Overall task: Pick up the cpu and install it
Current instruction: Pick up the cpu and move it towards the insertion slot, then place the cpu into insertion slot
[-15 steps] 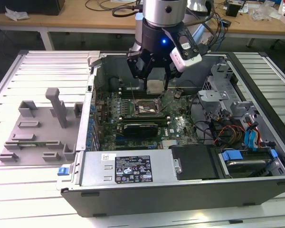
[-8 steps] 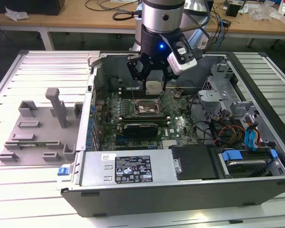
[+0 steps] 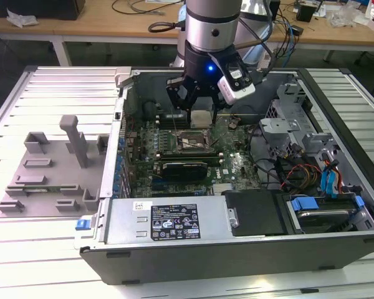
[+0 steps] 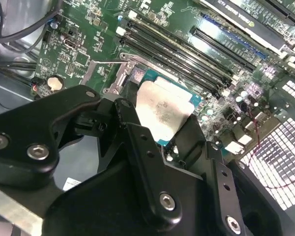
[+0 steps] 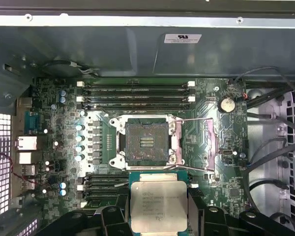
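- The tool (image 3: pixel 200 112) hangs in the upper centre of the exterior view, inside the open computer case (image 3: pixel 174 249), its black fingers (image 4: pixel 132 130) pinching the cpu (image 3: pixel 201 119) by two opposite edges.
- The cpu is off the board and held flat, near the socket (image 5: pixel 147 142) but not in it; the socket shows bare.
- Step in hand, as I judge it: the pick-up is done and the carry to the socket is under way, with the install not yet done.
- Seating the chip would call for its edges to sit square over the socket and for a level, gentle descent (the contacts look fine and easily bent).
- The socket's metal retention frame (image 5: pixel 209 142) lies flipped open beside it, so the way in looks free.
- Materials: the cpu has a dull silvery lid, slightly smudged, on a thin teal-green rim; the socket is a dark square in a bright steel surround.
- The motherboard (image 5: pixel 59 162) is green and crowded with small parts, and the case is grey sheet metal on a white slatted desk (image 3: pixel 50 93).
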Available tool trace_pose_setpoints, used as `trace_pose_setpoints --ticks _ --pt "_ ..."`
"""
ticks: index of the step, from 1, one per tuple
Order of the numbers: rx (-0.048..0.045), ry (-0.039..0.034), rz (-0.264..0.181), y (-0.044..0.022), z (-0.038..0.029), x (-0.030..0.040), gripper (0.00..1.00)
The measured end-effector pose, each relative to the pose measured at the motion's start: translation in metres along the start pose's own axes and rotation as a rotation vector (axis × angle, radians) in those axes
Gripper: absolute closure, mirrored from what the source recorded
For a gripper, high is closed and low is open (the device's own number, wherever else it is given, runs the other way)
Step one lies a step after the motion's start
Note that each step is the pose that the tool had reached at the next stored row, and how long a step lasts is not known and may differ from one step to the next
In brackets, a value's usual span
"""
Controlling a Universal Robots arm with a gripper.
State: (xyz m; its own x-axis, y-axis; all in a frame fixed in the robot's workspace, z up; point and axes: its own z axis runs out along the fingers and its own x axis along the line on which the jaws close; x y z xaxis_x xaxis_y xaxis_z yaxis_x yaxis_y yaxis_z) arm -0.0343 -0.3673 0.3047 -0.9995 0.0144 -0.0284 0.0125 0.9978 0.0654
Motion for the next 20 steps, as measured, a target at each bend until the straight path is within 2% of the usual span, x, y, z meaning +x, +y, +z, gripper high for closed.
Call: trace_pose_setpoints --ticks 4,8,14,20 --pt "0.0003 0.0 0.0 0.0004 0.0093 0.0004 0.45" --pt "0.0001 -0.0001 0.0 0.0088 0.0144 0.001 0.45" --pt "0.0 -0.0026 0.0 0.0154 0.0194 0.0068 0.45" --pt "0.0 -0.0026 0.0 0.0157 0.02 0.0072 0.45"
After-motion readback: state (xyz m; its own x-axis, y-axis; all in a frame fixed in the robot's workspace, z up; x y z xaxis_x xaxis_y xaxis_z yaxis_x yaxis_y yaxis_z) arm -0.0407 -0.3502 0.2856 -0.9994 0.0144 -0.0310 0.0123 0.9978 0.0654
